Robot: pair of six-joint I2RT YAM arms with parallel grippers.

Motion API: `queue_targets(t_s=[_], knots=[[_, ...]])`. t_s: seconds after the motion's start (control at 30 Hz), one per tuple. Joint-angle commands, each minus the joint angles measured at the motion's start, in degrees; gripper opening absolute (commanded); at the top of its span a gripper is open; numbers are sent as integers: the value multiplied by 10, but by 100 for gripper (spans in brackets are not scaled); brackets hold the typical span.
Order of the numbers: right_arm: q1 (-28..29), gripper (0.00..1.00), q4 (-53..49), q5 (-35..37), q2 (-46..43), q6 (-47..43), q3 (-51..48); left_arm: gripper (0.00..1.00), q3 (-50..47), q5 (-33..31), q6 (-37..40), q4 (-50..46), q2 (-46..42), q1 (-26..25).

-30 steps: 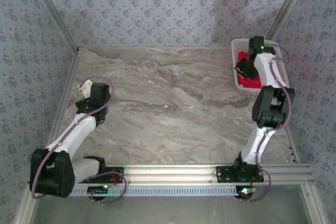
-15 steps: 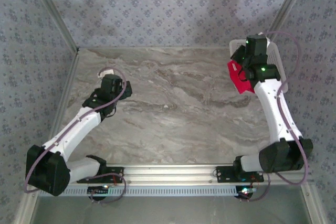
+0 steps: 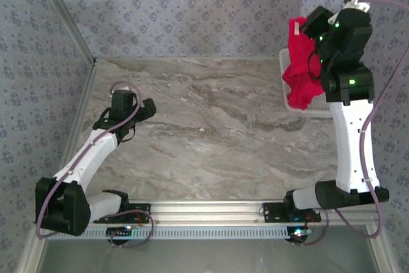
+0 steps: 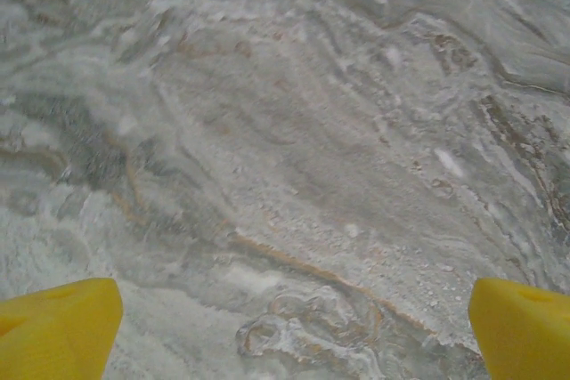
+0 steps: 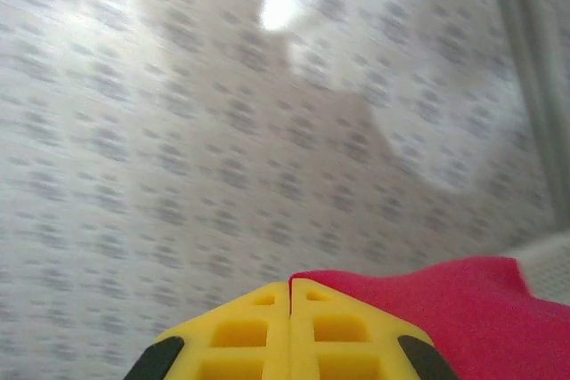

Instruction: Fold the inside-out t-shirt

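The red inside-out t-shirt [image 3: 300, 68] hangs bunched in the air at the back right, above the white basket [image 3: 285, 68]. My right gripper [image 3: 305, 27] is raised high and shut on the shirt's top edge. In the right wrist view the yellow fingers [image 5: 334, 331] press together with red fabric [image 5: 463, 313] coming out beside them. My left gripper [image 3: 149, 108] hovers low over the marble table [image 3: 211, 126] at the left, open. Its yellow fingertips [image 4: 58, 327] stand far apart with bare table between them.
The basket stands at the table's back right corner, partly hidden by the hanging shirt. Patterned walls close in the back and sides, with metal posts [image 3: 64, 17] at the corners. An aluminium rail [image 3: 211, 209] runs along the near edge.
My right arm has lifted the shirt up out of the basket, from down inside it to high above it. My left arm has swung a little toward the table's middle.
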Motion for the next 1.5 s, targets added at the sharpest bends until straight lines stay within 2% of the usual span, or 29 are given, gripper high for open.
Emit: queue_targets(t_s=[0.0,0.07,0.2,0.33,0.43,0.47,0.57,0.6,0.63,0.7,0.77,0.9,1.07,1.13,1.2,1.33,1.47], knots=[[29,0,-17,-105,36,-11,114,100,-15,70,-20,13,-31,7],[61,0,-35,-138,63,-13,175,99,-25,76,-21,20,-47,10],[140,0,-35,-190,99,-22,214,96,-41,80,-22,34,-74,13],[228,0,-58,-185,147,-48,192,98,-46,80,-23,26,-100,15],[254,0,-53,-139,169,-42,106,99,-56,94,-16,24,-121,17],[254,5,-44,-128,176,-34,67,99,-61,103,-12,26,-129,17],[249,67,-52,-97,214,-16,-1,99,-66,116,-10,13,-145,17],[246,81,-99,-93,233,-14,-2,99,-66,117,-15,3,-146,17],[243,84,-138,-89,254,-25,4,99,-66,118,-25,-8,-147,16],[231,86,-215,-58,283,-31,2,97,-75,147,-51,-10,-143,14],[224,86,-232,-29,279,-28,-43,95,-97,166,-73,9,-136,-2],[214,86,-131,-57,199,-26,-237,89,-135,143,-105,60,-112,-80],[196,77,13,-138,147,10,-429,86,-170,110,-143,150,-54,-186],[190,75,41,-186,158,18,-453,86,-170,96,-148,177,-19,-217],[189,73,30,-202,179,22,-450,88,-153,79,-149,177,23,-235],[189,73,36,-209,206,41,-462,97,-113,69,-155,171,90,-238],[189,73,58,-228,234,76,-475,97,-64,59,-146,151,140,-236]])
